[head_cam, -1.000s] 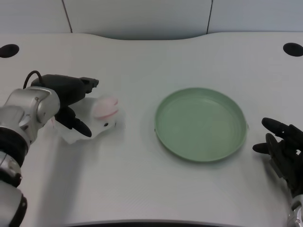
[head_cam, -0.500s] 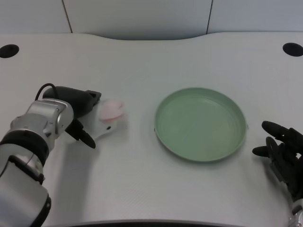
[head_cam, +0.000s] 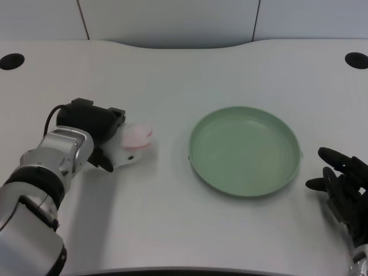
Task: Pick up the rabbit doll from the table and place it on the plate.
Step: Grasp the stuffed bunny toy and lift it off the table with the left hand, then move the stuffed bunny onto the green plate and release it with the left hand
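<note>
The left hand (head_cam: 95,129) sits at the left side of the white table (head_cam: 172,75), at the end of a silver forearm that enters from the lower left corner. Its black fingers are closing around the rabbit doll (head_cam: 129,146): the upper part of the hand lies over the doll's left end, and one dark finger shows below it, against the doll's lower left edge. The hand is still closing on the doll and does not hold it yet.

The rabbit doll is white with pale pink ears. The ears point to the right, away from the hand, and a small dark mark shows on the face below them. Most of the body lies under or against the hand and is hard to separate from the white table. Whether the doll rests on the table or is raised just above it cannot be told; a faint shadow lies beneath it.

The green plate (head_cam: 290,172) stands right of centre on the table, round, with a low raised rim. The doll is well apart from the plate, to its left, with bare table between them.

A black cable (head_cam: 50,114) loops at the back of the left wrist. Two dark round holes are set in the table, one at the far left edge (head_cam: 11,61) and one at the far right edge (head_cam: 356,60).
</note>
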